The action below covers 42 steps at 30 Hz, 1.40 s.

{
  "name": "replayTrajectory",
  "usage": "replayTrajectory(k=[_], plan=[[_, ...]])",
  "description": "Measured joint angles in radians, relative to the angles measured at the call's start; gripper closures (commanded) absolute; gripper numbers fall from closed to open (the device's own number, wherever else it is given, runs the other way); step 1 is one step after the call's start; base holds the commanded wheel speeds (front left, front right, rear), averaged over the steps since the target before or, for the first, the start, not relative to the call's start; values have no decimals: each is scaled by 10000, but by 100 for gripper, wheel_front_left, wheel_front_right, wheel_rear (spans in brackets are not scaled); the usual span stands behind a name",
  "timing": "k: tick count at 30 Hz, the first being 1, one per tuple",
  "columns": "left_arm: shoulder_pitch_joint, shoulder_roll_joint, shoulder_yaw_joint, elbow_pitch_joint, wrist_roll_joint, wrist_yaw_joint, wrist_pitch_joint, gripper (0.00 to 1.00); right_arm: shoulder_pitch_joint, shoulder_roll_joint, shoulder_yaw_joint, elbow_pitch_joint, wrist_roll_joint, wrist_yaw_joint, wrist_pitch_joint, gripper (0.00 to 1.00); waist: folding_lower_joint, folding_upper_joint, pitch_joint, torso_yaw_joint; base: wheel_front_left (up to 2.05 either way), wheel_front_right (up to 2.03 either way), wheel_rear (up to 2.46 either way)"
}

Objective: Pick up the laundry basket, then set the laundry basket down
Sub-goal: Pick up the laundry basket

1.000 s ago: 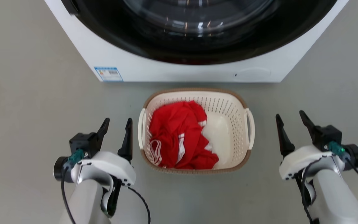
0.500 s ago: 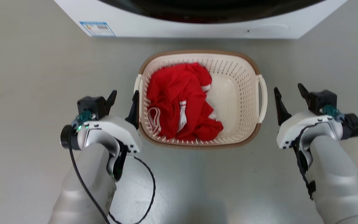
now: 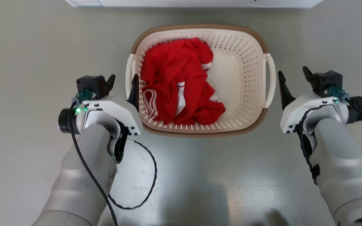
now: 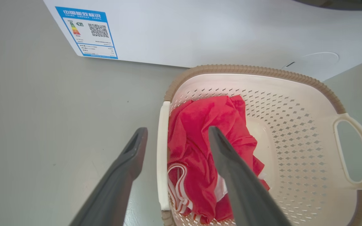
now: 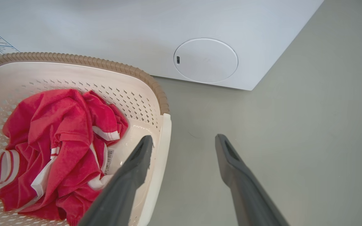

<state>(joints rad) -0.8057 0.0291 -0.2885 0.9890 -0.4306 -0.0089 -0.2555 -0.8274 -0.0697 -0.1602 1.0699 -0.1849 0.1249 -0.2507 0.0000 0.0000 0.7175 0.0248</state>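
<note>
Progress: early. The laundry basket (image 3: 200, 27) sat on the grey floor (image 3: 27, 47) close in front of the washing machine (image 3: 200, 3), with a red garment (image 3: 174, 78) bunched in its left half. Nothing was lifted and neither handle was gripped. By my read the approach was nearly done, leaving the grasp, lift and set-down.

Left gripper (image 3: 123, 78): jaws were wide apart and empty. In the left wrist view they straddled the white left handle (image 4: 162, 157), with one finger (image 4: 135, 147) over the floor outside and the other over the garment inside. I couldn't tell whether it touched the handle or how high above it the gripper was.

Right gripper (image 3: 293, 72): jaws were equally wide and held nothing. In the head view its inner finger (image 3: 282, 84) sat just beside the right handle (image 3: 272, 78), on the outside. In the right wrist view the handle (image 5: 162, 157) lined up between the fingers. It looked apart from the plastic, with no clear contact.

Both jaws needed to close on the handles before any lift.
</note>
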Motion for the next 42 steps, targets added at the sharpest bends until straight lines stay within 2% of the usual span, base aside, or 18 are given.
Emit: replayTrajectory(k=[24, 30, 42], plan=[[-1132, -17, -610, 650, -418, 94, 0, 0, -818, 4, 610, 562, 393, 0, 0, 0, 0, 0, 1366, 69, 0, 0, 0], [-1371, -21, -855, 1012, -545, 272, 0, 0, -972, 2, 957, 761, 832, 0, 0, 0, 0, 0, 1547, 33, 0, 0, 0], [-1753, -21, -1223, 1522, -570, 274, 0, 0, -1071, 0, 1668, 798, 1509, 0, 0, 0, 0, 0, 1833, -142, 0, 0, 0]])
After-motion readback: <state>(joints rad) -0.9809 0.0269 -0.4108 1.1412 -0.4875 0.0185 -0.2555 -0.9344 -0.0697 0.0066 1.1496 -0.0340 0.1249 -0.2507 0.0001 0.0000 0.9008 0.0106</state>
